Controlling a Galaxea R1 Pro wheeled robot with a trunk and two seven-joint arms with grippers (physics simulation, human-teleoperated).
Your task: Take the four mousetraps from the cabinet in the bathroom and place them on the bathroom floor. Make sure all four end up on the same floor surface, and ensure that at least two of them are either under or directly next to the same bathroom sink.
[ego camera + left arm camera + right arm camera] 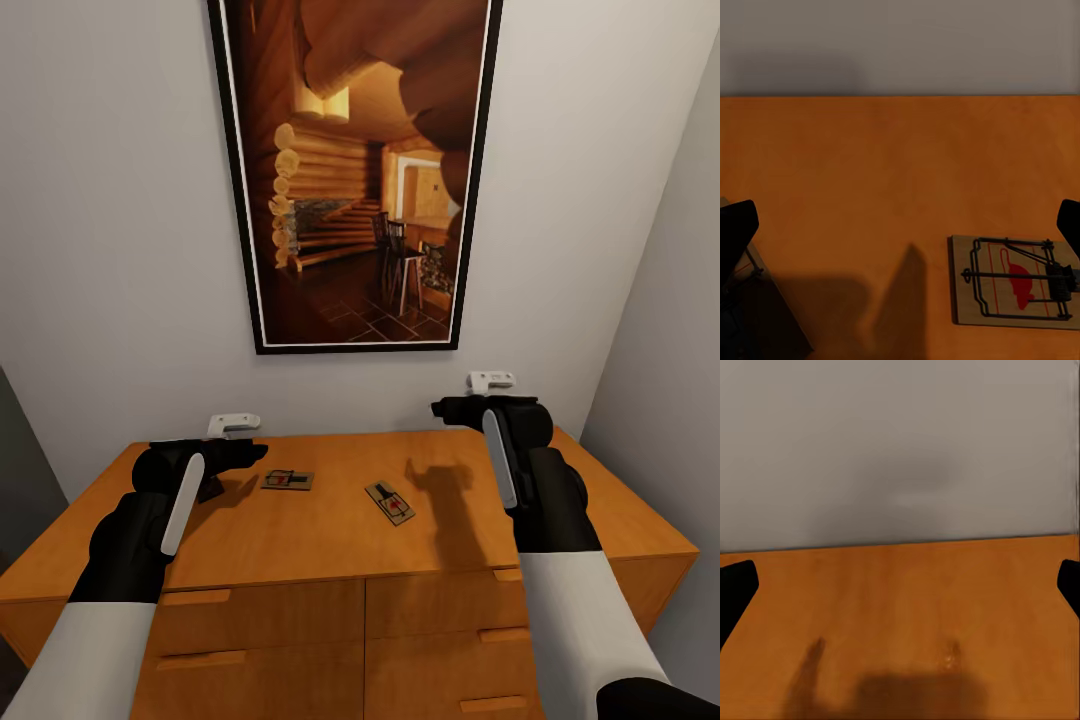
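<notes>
Two mousetraps lie flat on top of the orange-brown cabinet [300, 545]: one [288, 480] just right of my left gripper [232, 456], another [390, 502] nearer the middle. The left wrist view shows the first mousetrap [1016, 279] with a red mouse print, close to one open fingertip [1069, 223]. The edge of a further mousetrap [754, 296] lies in shadow by the other fingertip. My left gripper [900, 225] is open and holds nothing. My right gripper [462, 408] hovers over the cabinet's back right. It is open [900, 585] over bare wood.
A large framed picture [355, 170] of a log-cabin interior hangs on the grey wall behind the cabinet. A side wall [670, 330] closes in at the right. Drawer fronts with bar handles [195, 597] face me below the top.
</notes>
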